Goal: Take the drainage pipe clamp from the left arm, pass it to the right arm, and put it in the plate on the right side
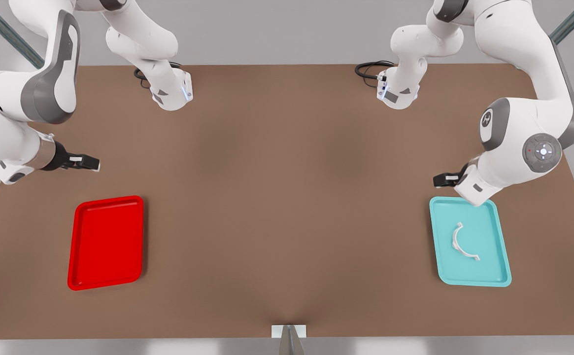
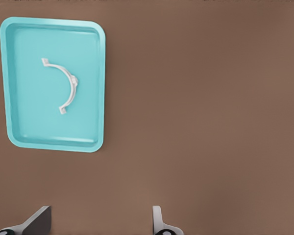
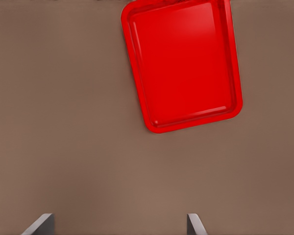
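Bright, even, diffuse light; soft faint shadows, no glare.

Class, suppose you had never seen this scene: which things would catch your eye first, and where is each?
The bright red plate lies bare on the front view's left, below the right gripper, which is open. Opposite, a teal tray holds the white drainage pipe clamp, with the open left gripper hovering just beyond its far edge.
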Robot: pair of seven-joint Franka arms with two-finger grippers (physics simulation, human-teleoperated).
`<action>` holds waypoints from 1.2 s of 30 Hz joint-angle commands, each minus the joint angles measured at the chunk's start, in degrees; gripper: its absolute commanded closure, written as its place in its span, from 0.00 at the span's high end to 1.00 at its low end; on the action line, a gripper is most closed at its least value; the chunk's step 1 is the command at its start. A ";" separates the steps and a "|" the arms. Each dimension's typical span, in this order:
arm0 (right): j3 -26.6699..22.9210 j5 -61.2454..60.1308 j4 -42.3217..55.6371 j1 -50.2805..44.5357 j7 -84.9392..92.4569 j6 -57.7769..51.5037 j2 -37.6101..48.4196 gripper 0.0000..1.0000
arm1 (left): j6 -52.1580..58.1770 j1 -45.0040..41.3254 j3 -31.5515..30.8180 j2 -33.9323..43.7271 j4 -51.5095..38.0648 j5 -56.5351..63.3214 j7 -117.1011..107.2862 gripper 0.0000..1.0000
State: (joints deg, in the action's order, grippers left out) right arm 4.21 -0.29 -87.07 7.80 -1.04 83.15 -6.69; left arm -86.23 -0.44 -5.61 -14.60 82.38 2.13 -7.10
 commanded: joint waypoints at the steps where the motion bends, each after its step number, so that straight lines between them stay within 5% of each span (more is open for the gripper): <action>1: 0.01 -0.23 -0.03 -0.06 -0.80 2.27 0.01 1.00 | -1.13 -0.09 -0.01 0.01 -0.03 0.06 -3.63 1.00; 3: 0.01 -0.32 0.06 -0.06 -0.72 2.36 -0.16 1.00 | -1.66 0.08 -0.10 -3.84 -1.51 0.59 -3.98 1.00; 5: 0.01 -0.41 0.06 -0.06 -0.80 2.45 -0.25 1.00 | -3.59 3.33 -0.19 -19.48 -17.15 0.50 -3.89 1.00; 8: -0.08 -0.41 -0.11 -0.06 -0.80 2.89 -0.43 1.00 | -21.17 8.08 -0.10 -29.86 -18.48 0.50 -3.89 1.00; 11: -0.08 -0.41 -0.46 -0.06 -0.72 3.15 -0.52 1.00 | -23.81 11.25 -0.10 -34.61 -18.31 0.59 -13.54 1.00; 18: -0.08 -0.32 -1.34 -0.06 -0.72 3.59 -0.34 1.00 | -36.82 13.62 1.22 -35.58 -10.66 0.85 -45.02 1.00; 36: 0.01 0.03 -2.93 -0.15 -0.63 4.38 -0.25 1.00 | -40.33 14.50 2.98 -39.10 -7.94 2.35 -48.45 1.00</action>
State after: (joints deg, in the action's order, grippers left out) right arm 4.21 -0.28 -89.91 7.69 -1.63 87.37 -7.00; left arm -125.26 14.00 -2.63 -53.57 74.46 4.24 -42.55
